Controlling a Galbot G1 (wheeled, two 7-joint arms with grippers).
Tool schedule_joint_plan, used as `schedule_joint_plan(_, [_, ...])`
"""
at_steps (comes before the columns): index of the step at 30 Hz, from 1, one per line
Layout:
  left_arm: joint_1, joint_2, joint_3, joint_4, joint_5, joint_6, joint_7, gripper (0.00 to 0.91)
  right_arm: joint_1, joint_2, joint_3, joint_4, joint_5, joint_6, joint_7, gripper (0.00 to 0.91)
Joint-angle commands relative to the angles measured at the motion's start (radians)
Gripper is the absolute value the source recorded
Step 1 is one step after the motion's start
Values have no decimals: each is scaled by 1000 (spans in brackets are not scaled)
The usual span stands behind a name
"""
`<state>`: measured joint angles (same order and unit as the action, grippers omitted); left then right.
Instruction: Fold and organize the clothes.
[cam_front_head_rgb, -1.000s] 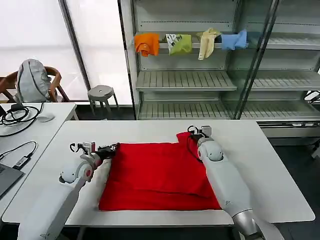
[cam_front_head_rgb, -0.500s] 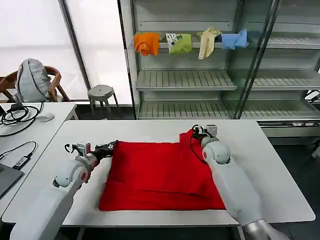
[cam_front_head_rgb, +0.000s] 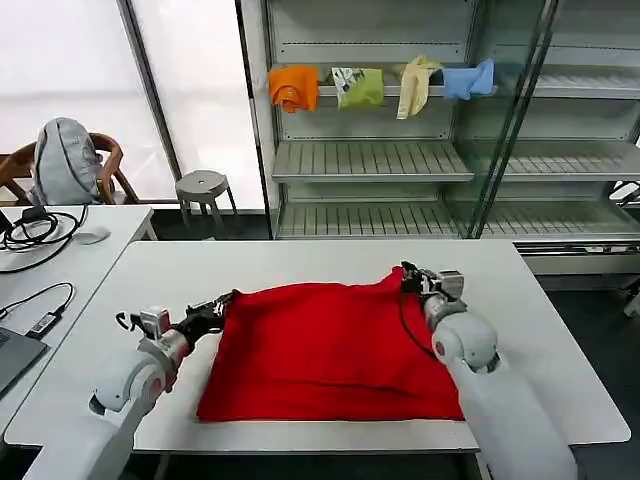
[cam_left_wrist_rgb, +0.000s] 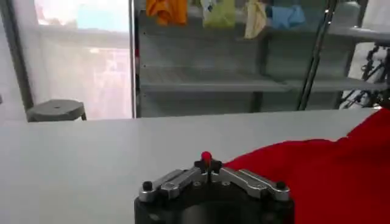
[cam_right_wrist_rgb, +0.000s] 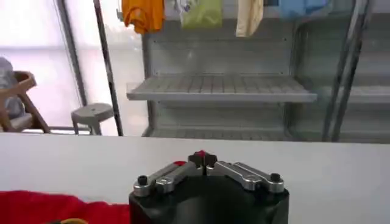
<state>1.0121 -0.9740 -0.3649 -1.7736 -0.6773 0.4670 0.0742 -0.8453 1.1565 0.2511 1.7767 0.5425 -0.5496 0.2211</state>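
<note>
A: Jaw state? Both sets look clenched on cloth. Left gripper (cam_front_head_rgb: 218, 303) pinches the far left corner of the red T-shirt (cam_front_head_rgb: 325, 350); right gripper (cam_front_head_rgb: 410, 276) pinches the far right corner.

B: Wrist views agree. Left wrist view shows the left gripper (cam_left_wrist_rgb: 206, 161) with its fingertips together and a nub of red fabric between them. Right wrist view shows the same on the right gripper (cam_right_wrist_rgb: 200, 158), a bit of red caught at the tips.

A: Shirt location?

B: Near part on the white table (cam_front_head_rgb: 300, 260), far edge held up by both grippers, roughly centred, near edge close to the table's front edge. Far right corner is lifted slightly into a peak at the right gripper. Plain red side faces up.

A: Arms?

B: Left arm comes in from the shirt's left side, low over the table. Right arm runs along the shirt's right edge, overlapping it.

A: Surroundings?

B: Metal shelving (cam_front_head_rgb: 400, 160) behind the table, with orange (cam_front_head_rgb: 293, 87), green (cam_front_head_rgb: 358, 86), cream (cam_front_head_rgb: 415, 84) and blue (cam_front_head_rgb: 468, 80) garments draped on the upper shelf. Grey stool (cam_front_head_rgb: 203, 190) by the window. Second desk (cam_front_head_rgb: 60, 260) to the left with cables (cam_front_head_rgb: 30, 228).
</note>
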Motion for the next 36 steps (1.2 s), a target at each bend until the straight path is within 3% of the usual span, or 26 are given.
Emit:
schedule_joint_plan(1, [143,-3,-96,-100,0,-36,9,10,-218,-47,51,191,-46,43,-7,0])
schedule_joint_plan(13, [244,-15,-122,-162,14,-61,31,10,-307,-79,88,295,-31,35,9,0])
schedule_joint_plan(19, [331,-11,-142,-197,30,-87,44,10,-356,-70,100,293,-43,63,13,0])
schedule_joint_plan(36, [373,4,-169,-207,30,-113,57,10,-378,-87,139,283,-32,66,4,0])
